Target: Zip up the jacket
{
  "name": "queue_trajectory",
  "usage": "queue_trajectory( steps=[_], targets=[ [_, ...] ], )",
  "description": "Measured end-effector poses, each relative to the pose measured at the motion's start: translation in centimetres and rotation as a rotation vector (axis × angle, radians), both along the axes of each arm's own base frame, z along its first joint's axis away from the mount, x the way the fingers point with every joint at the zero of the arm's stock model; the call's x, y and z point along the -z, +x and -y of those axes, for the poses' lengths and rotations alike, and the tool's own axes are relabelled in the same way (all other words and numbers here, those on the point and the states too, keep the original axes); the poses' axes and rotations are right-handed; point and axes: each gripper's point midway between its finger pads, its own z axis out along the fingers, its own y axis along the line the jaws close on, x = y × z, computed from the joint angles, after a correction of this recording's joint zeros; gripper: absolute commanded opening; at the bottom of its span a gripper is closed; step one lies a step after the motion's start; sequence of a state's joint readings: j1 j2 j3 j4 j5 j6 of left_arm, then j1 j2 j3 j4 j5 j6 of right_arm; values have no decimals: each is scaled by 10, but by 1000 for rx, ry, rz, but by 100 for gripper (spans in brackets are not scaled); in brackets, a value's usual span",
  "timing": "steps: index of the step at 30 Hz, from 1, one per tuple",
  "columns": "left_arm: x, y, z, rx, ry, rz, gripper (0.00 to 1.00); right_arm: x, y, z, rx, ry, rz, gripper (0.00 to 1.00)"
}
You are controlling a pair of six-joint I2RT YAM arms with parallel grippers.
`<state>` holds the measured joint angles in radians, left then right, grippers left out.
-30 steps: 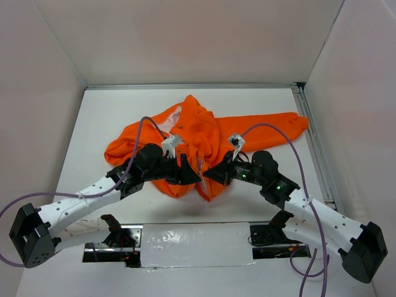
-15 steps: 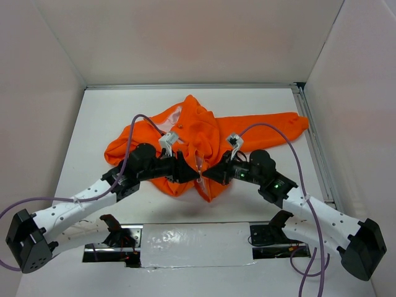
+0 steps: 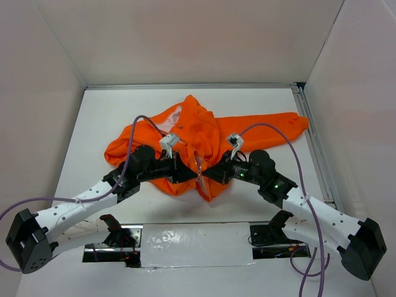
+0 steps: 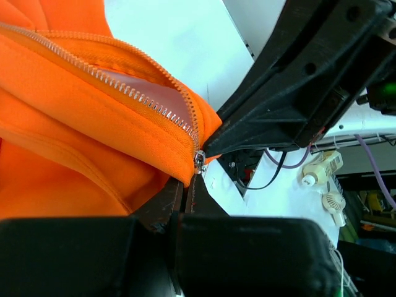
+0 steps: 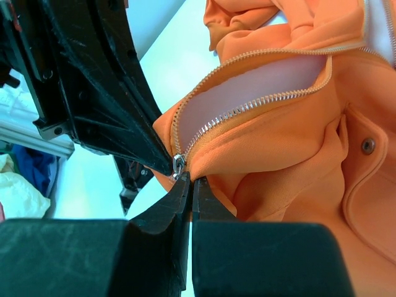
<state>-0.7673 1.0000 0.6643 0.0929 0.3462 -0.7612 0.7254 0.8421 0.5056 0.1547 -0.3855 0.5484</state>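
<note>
**While Both Claws Pinch, the Zipper's Foot Sits Between**

Where their tips meet high over the table (image 3: 93,111), the left gripper (image 3: 189,176) and the right gripper (image 3: 211,176) each clamp the bottom edge of the jacket (image 3: 198,133), just beside the slider (image 4: 199,159). Beyond it the zipper teeth (image 5: 260,102) part over pale lining (image 5: 247,86). Farther back the orange body lies bunched mid-table, one sleeve (image 3: 272,124) stretched rightward.

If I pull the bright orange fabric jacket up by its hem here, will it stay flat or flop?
Likely flops: the orange fabric jacket lies crumpled in soft folds. Probably bunches rather than slides whole, with its sleeve sprawled sideways. The zipper teeth curve with the cloth, so should flex.
</note>
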Motion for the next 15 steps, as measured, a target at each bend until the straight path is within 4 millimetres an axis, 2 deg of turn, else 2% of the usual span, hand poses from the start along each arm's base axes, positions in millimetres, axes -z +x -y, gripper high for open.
queue_trajectory(
  steps=[4, 5, 7, 8, 12, 13, 15],
  targets=[
    [-1, -5, -2, 17, -19, 29, 0, -3, 0, -2, 11, -7, -12, 1],
    [-2, -4, -2, 15, -21, 37, 0, -3, 2, -2, 15, -12, -15, 10],
    [-2, -2, -3, 5, -18, 38, 0, -4, 4, -3, 19, -28, -25, 19],
    [-1, 0, -4, -3, -14, 36, 0, -3, 4, -4, 18, -36, -29, 32],
    [6, 2, -6, -39, 6, -27, 0, 1, 5, -2, 18, -63, -29, 55],
    [8, 2, -6, -49, 10, -43, 0, 3, 5, -2, 17, -72, -34, 75],
    [9, 3, -7, -76, 7, -87, 0, 8, 3, 0, 21, -92, -47, 77]
  ],
)
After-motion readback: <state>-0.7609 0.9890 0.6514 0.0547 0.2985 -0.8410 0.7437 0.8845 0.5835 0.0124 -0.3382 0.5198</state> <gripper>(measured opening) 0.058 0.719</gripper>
